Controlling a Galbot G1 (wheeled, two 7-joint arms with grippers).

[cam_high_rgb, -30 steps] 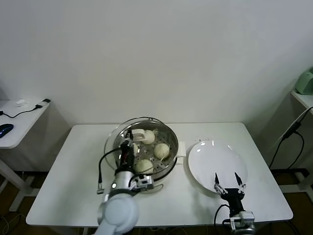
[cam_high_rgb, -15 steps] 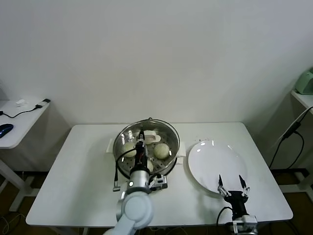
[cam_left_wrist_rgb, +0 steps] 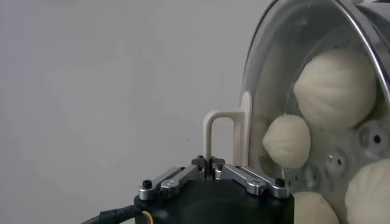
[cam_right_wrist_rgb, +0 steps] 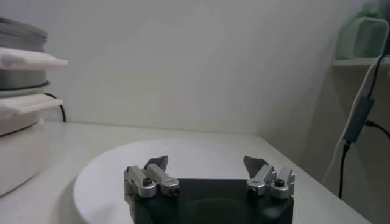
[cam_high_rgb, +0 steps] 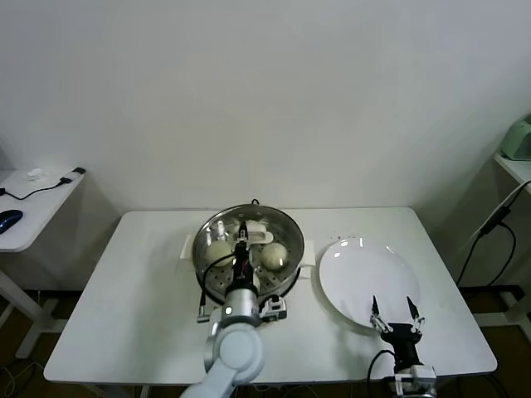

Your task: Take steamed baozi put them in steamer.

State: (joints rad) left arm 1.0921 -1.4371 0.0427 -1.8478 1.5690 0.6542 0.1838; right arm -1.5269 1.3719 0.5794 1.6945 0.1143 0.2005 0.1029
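The steamer (cam_high_rgb: 249,249) sits at the middle of the white table (cam_high_rgb: 124,298): a big round pot of shiny steel with a perforated tray inside, on a cream base with flat side handles. Over it lies a round glass lid (cam_left_wrist_rgb: 268,79), clear and domed with a metal rim, and through the glass the buns (cam_left_wrist_rgb: 335,85) show plainly. They are smooth, pale cream, round, with faint pleats running up their sides. From the head view two buns (cam_high_rgb: 275,254) are clear in the pot; the wrist view shows parts of four under the glass.

The left gripper (cam_high_rgb: 242,249) is over the steamer, fingers pressed tight together. They pinch the lid's cream handle (cam_left_wrist_rgb: 220,137), a slim arched loop of plastic standing up from the glass. The black gripper body and its silver linkage bars fill the near edge of the left wrist view.

To the steamer's right, just beside it, lies a flat white plate (cam_high_rgb: 365,278), glossy, round and bare. The right gripper (cam_high_rgb: 393,308) hangs at the plate's near edge, its dark pointed fingers spread wide, holding nothing. In the right wrist view the plate (cam_right_wrist_rgb: 183,158) stretches out beyond those open tips, and the steamer's base (cam_right_wrist_rgb: 18,146) shows at one side.
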